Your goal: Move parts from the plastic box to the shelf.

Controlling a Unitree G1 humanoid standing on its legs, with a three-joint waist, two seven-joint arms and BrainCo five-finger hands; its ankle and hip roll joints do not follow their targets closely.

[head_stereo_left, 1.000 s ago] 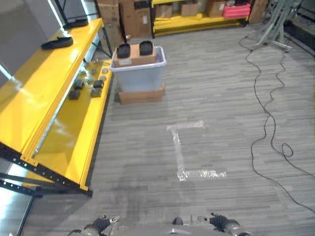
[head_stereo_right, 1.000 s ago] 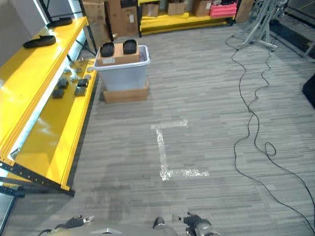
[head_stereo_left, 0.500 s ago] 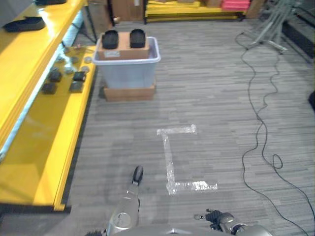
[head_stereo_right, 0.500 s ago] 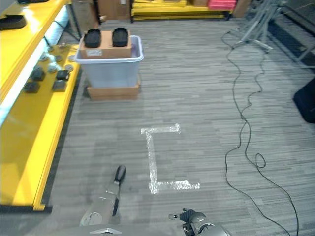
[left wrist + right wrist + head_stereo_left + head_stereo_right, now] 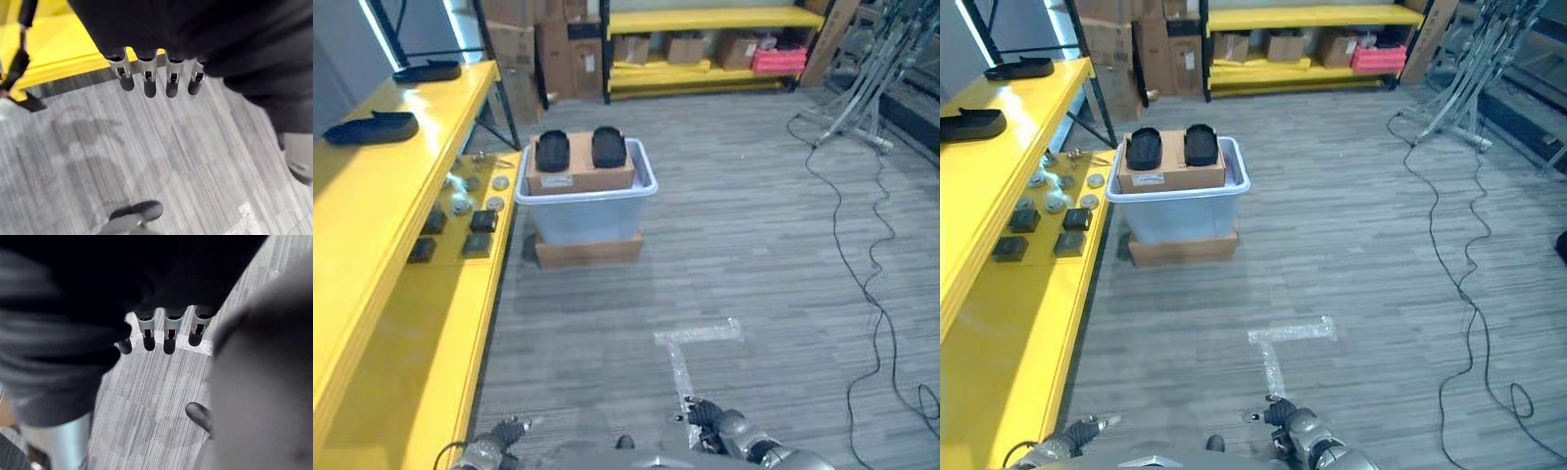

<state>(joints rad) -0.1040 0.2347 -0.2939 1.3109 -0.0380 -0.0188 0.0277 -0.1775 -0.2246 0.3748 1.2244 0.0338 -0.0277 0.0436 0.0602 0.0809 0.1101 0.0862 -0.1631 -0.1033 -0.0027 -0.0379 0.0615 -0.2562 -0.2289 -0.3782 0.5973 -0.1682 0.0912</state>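
A pale plastic box stands on a flat cardboard carton on the floor ahead. It holds a brown carton with two black parts on top. To its left runs the yellow shelf, with several small dark and round parts on its lower deck and two black parts on the upper deck. My left hand hangs low at the bottom edge, fingers straight, holding nothing. My right hand also hangs low, open and empty, its fingers over the white tape on the floor.
White tape marks the grey floor between me and the box. Stacked cardboard cartons stand behind the shelf's far end. A second yellow rack with cartons lines the back wall. Metal stands are at the far right.
The camera has moved, so the box and shelf sit differently in view. My left leg, stretched forward half a second ago, has dropped back to the bottom edge.
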